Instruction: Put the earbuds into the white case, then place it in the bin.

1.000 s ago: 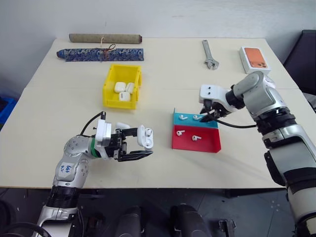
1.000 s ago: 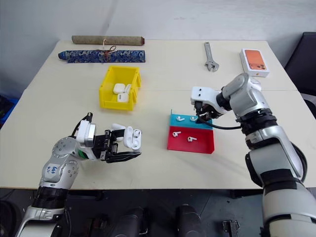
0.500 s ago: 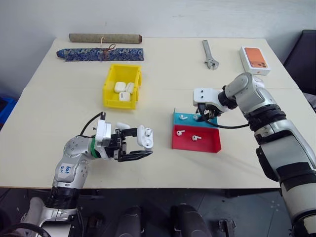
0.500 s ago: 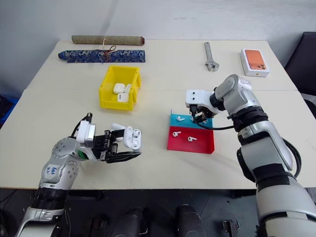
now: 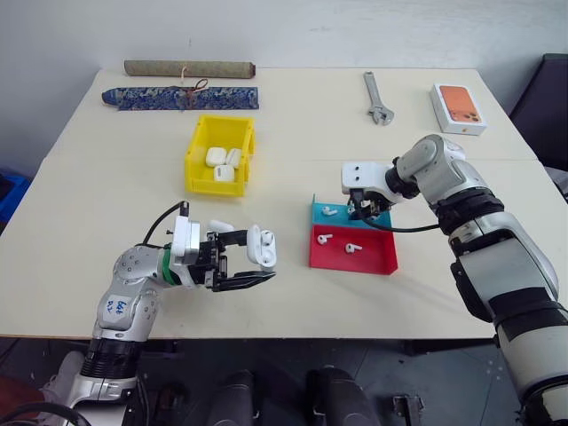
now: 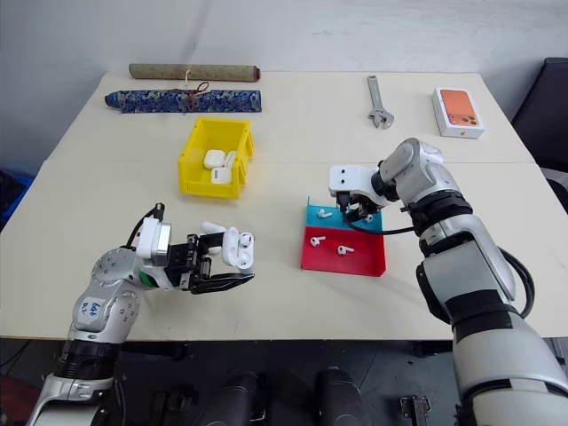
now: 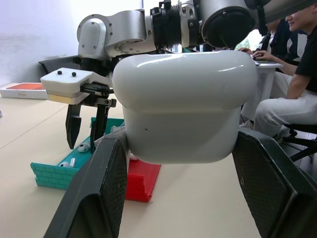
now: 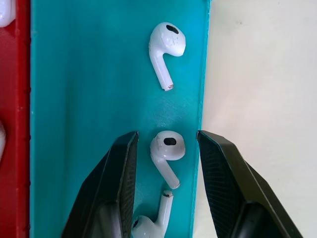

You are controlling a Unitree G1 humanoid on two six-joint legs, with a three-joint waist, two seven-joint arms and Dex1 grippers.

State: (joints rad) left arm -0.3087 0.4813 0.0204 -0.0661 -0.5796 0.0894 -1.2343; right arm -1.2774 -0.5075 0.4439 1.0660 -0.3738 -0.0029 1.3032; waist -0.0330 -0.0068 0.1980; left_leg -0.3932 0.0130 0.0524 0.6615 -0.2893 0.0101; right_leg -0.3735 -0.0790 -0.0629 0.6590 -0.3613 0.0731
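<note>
Close to the robot, the left gripper holds the white case well above the tabletop, with its two black fingers squeezed tight on the sides of the case. The lid of the case is flipped open. A little farther out and to the right sit two small trays side by side. The red tray is the nearer one and has two earbuds in it. The blue tray touches the red tray's far side. The right gripper points down into the blue tray, near the middle of the tray's length. Its fingers stand apart, one on each side of one of the earbuds, and they are not pinching it. Two more earbuds lie in the blue tray, one to the left of the fingers and one to the right. Farther back on the left is the yellow bin, with a few white cases lying inside it. At the far edge of the tabletop lie a brown roll, a long blue cloth roll, a metal wrench and a flat white box with an orange front.
</note>
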